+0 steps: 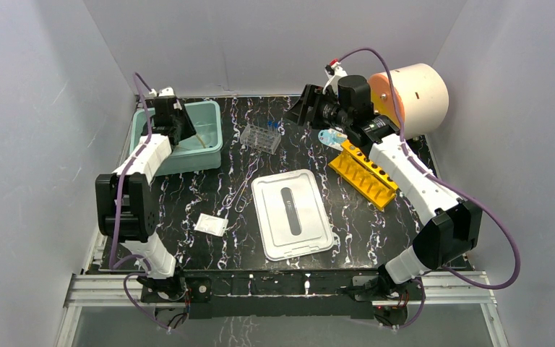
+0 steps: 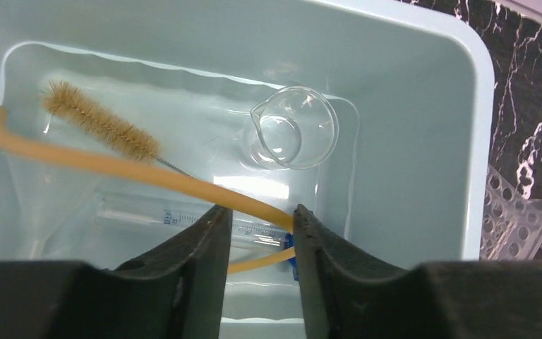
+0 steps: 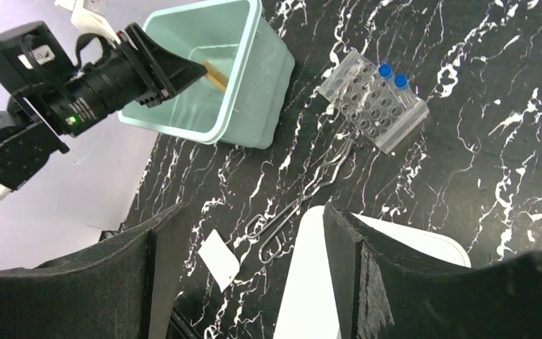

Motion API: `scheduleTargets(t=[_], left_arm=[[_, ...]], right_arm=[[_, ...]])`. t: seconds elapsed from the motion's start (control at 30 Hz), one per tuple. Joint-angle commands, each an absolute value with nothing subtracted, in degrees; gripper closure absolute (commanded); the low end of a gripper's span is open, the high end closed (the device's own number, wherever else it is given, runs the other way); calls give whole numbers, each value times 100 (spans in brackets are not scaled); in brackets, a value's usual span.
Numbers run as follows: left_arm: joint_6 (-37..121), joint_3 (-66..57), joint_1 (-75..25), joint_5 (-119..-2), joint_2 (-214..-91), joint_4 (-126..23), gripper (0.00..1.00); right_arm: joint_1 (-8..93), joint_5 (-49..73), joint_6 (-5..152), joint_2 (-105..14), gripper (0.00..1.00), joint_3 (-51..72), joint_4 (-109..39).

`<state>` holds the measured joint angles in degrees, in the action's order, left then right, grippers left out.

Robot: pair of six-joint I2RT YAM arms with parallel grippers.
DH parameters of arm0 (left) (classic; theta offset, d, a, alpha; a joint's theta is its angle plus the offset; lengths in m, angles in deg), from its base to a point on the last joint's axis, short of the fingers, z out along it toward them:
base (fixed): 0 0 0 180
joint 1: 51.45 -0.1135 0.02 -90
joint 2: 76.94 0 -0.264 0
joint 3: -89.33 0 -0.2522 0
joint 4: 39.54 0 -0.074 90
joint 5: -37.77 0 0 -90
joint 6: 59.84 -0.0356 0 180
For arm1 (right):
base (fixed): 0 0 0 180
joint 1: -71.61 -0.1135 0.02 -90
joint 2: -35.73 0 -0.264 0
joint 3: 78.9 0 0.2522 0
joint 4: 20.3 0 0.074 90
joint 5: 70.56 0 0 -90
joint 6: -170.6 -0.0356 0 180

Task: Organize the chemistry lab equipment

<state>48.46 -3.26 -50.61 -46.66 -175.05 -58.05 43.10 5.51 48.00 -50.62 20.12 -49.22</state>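
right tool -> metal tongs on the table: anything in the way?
Nothing visible. In the right wrist view the metal tongs lie bare on the table, in plain sight between the open fingers of the right tool. Only neighbours: white lid close by the handle end, clear rack at the tip end.

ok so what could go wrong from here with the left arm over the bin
The tan tubing runs between the parted fingers of the left gripper, so lifting away might snag it and drag it back out of the teal bin. The glass beaker lies close to that tubing, so a tug could knock it.
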Motion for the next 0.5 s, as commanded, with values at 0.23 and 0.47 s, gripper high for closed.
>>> scheduleTargets(t=[0.23,0.47], left_arm=[[4834,867,-5101,-4666,-17151,-6508,40],[4735,1200,-5101,-5100,-16686,-6917,33]], right_arm=[[4331,861,4755,-4755,24,1895,-4910],[4317,980,4804,-4796,25,1960,-5240]])
